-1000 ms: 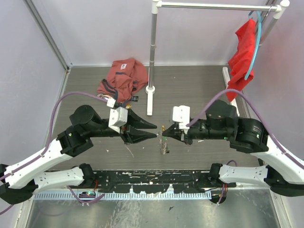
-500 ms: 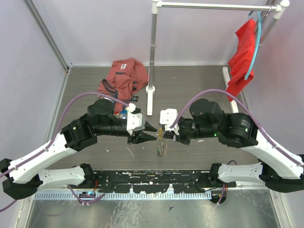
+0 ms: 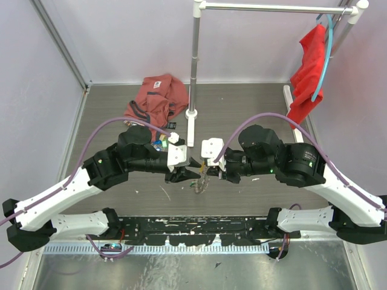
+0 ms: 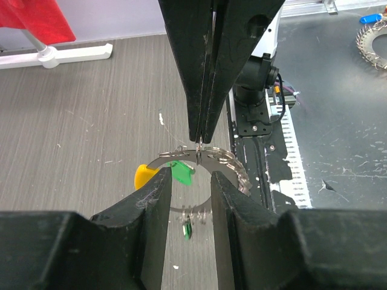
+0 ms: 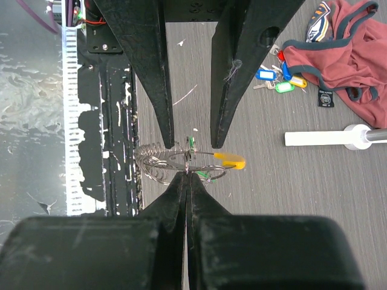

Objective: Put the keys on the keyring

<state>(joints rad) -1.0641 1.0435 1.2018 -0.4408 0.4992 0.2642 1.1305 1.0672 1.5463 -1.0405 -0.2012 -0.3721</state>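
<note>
The keyring (image 4: 233, 169) is a thin wire loop with a bunch of silvery keys, a yellow tag (image 4: 143, 176) and a green tag (image 4: 179, 172). It hangs over the table centre (image 3: 199, 183). My right gripper (image 5: 188, 175) is shut on its wire and shows from above in the left wrist view (image 4: 200, 142). My left gripper (image 4: 190, 176) faces it with jaws apart, straddling a lower arc of wire and a small green key (image 4: 187, 228). Seen from the right wrist, the left gripper (image 5: 193, 145) stands around the keyring (image 5: 157, 163). Loose tagged keys (image 5: 278, 78) lie by the left arm (image 3: 158, 144).
A crumpled red garment (image 3: 158, 96) lies at the back left, beside the loose keys. The rack's pole (image 3: 193, 60) and white foot (image 3: 190, 130) stand just behind the grippers. A red cloth (image 3: 308, 72) hangs at the right. Another silvery key bunch (image 4: 372, 42) lies on the metal strip.
Both grippers are still close together over the table centre. The right one lowered the keyring a little, and the left one came down a little more, its fingers straddling the ring.
</note>
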